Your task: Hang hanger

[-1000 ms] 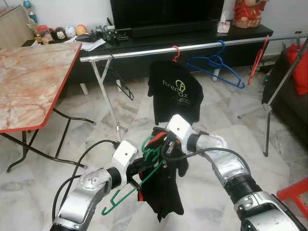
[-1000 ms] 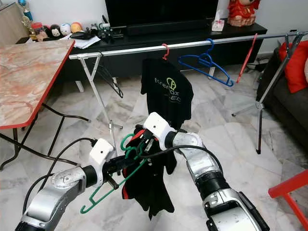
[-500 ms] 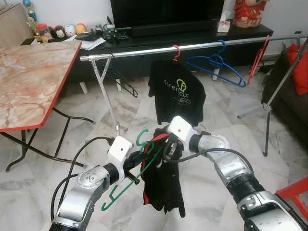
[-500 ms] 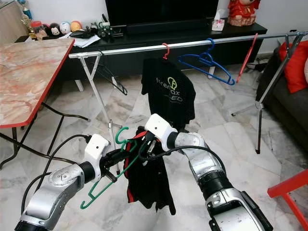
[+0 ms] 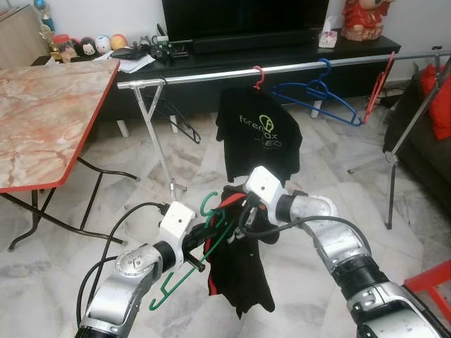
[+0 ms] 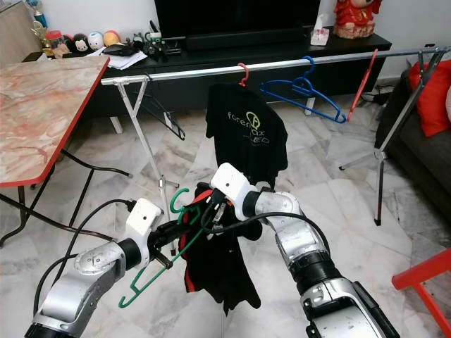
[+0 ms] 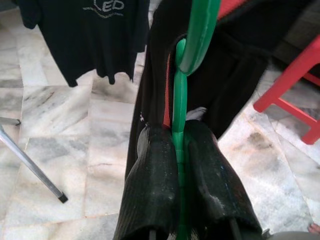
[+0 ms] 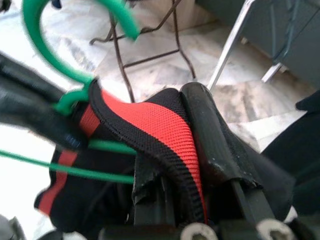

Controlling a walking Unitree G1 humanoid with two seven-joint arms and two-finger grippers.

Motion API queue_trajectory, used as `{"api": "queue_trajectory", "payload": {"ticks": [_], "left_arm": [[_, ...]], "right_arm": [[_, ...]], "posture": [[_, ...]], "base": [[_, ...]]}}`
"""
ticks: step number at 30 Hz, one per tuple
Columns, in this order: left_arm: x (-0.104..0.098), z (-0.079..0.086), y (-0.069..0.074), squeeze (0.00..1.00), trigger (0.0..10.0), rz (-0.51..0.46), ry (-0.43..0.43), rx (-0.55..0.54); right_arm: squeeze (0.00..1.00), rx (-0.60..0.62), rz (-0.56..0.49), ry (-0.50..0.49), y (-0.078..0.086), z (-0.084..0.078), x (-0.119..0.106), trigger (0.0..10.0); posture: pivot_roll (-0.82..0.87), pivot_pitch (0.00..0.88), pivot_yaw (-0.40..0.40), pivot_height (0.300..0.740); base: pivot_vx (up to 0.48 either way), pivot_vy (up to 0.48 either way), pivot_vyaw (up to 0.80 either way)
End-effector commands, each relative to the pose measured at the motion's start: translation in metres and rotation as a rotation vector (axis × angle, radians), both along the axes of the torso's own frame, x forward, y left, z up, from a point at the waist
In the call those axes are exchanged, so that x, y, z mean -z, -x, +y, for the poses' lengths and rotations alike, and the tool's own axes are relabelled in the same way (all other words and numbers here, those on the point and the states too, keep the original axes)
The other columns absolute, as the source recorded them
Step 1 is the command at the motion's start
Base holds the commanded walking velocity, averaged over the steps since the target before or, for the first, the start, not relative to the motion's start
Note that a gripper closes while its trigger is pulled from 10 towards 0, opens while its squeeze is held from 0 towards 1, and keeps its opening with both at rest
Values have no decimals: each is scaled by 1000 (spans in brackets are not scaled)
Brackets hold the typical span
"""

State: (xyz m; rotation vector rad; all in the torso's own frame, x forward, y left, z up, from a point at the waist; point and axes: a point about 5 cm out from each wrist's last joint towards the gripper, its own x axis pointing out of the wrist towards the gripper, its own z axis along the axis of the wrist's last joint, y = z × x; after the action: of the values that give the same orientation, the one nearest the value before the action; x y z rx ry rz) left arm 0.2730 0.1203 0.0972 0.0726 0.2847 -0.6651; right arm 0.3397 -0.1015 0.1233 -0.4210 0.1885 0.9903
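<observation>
A green hanger is held low in front of me, its hook up. My left gripper is shut on its green bar. A black and red garment drapes from the hanger. My right gripper is shut on the garment's red-lined collar, just right of the hook. Behind stands a silver clothes rail carrying a black printed T-shirt on a red hanger, a blue hanger and another red hanger.
A marble-topped table with a red edge stands at the left. A dark TV bench runs behind the rail. A sofa with a red cushion is at the right, and a red stool at the lower right. The floor is marble tile.
The garment and hanger are at about the same height as a second ago. Both grippers keep their hold.
</observation>
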Motion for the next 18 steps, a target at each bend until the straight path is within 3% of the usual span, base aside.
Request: {"api": "queue_trajectory", "payload": {"ticks": [1,4,6,18], "left_arm": [[-6,5,-6,0,10000,-45,-14,-38],[-8,9,-9,0,10000,-75,-23,-78],[-10,9,-11,0,10000,-86,-6,-84],[-12,2,-11,0,10000,-92,33,-47]], "right_arm": [[0,-34,-10,-5,2,5,-4,10000],[0,-27,-2,-7,3,5,-3,10000],[329,-27,-3,-15,3,7,-5,10000],[298,-15,-19,-24,1,7,-9,10000]], "posture": [[-38,5,46,740],[-40,6,46,740],[-38,4,45,740],[-45,4,43,740]], "base": [[0,0,0],[0,0,0],[0,0,0],[0,0,0]]}}
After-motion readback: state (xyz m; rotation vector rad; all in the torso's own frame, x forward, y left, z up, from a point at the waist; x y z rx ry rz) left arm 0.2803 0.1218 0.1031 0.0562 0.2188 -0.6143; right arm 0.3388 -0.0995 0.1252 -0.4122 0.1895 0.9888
